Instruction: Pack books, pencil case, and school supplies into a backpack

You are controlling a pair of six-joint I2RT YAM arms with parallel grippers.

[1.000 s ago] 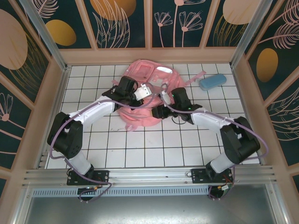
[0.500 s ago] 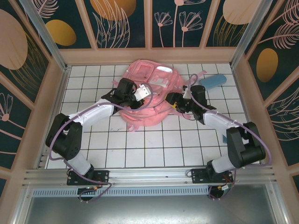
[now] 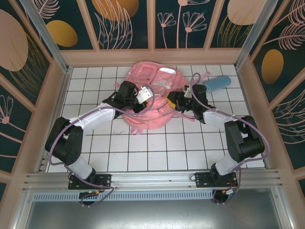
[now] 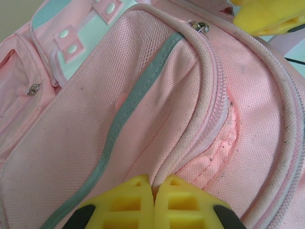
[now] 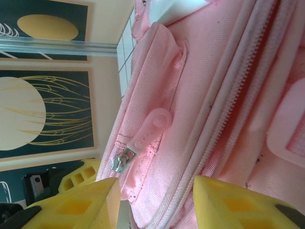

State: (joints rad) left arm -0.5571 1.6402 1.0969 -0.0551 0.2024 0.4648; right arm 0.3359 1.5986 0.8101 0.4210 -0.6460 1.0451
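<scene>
The pink backpack [image 3: 153,78] lies at the back middle of the tiled table. My left gripper [image 3: 147,95] is over its left side; in the left wrist view it [image 4: 153,183] is shut, pinching a fold of backpack [image 4: 143,109] fabric beside the zip seam. My right gripper [image 3: 170,101] is at the bag's right edge. The right wrist view shows it [image 5: 157,191] open, its jaws astride the backpack [image 5: 214,95] cloth, with the zip pull [image 5: 153,125] just ahead. The light blue pencil case [image 3: 217,83] lies to the right, apart from the bag. The books are out of view.
White gridded tabletop [image 3: 157,143] stretches in front of the bag, between the two arms. Wooden walls with dark patterned panels [image 3: 128,24] close in the back and both sides. A pink strap [image 3: 202,77] trails from the bag toward the pencil case.
My right gripper left the bag's front edge, swung out right and back, then settled against the bag's right side. Its jaws widened, then narrowed. The left gripper stayed shut in place.
</scene>
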